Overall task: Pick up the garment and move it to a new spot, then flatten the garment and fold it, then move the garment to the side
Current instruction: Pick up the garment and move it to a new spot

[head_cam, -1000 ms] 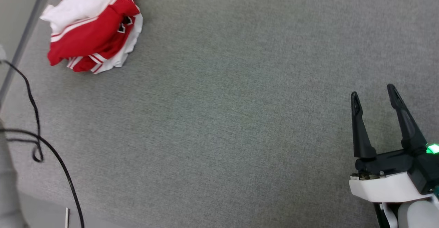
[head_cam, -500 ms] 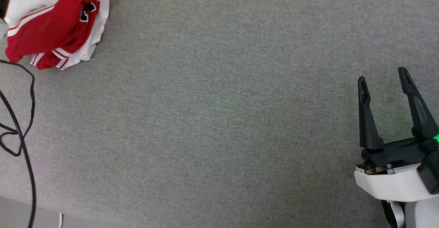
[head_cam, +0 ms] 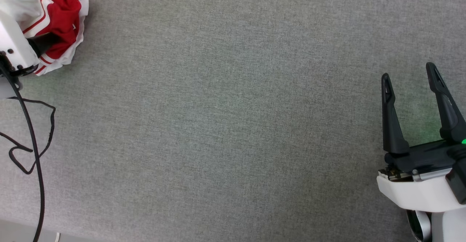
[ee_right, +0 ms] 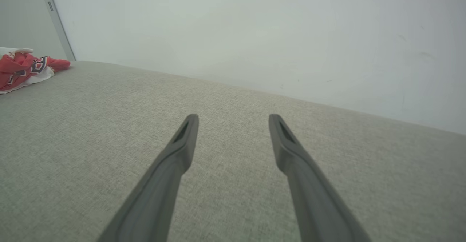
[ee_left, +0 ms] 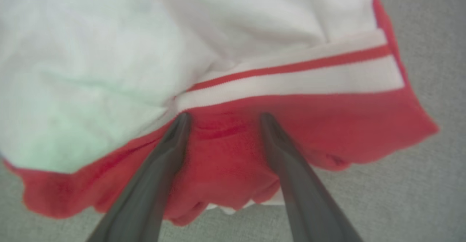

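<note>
Garment (head_cam: pixel 60 16) now sits right up in the top-left corner of the head view, where a second ago it lay further in. The whole picture has slid, so that is the camera turning and not the cloth travelling. New since then, the left end effector (ee_left: pixel 222 116) has arrived, its white housing showing at the head view's left edge, right over the crumpled red-and-white heap. The black cable (head_cam: pixel 34 154) loops at that edge in a different tangle than before. The right end effector (head_cam: pixel 408 71) is at the lower right, a touch higher in frame than it was, fingers spread wide over bare cloth. Underneath is a grey woven tabletop (head_cam: pixel 233 125), running back to a plain white wall (ee_right: pixel 255 34) in the right wrist view. Up close in the left wrist view, the left end effector has its fingers wide apart. Both tips are against the red fabric just below the red-and-white striped trim, with a bunched red fold between them, not pinched. The right end effector stands well apart from the garment, clear across the tabletop.
</note>
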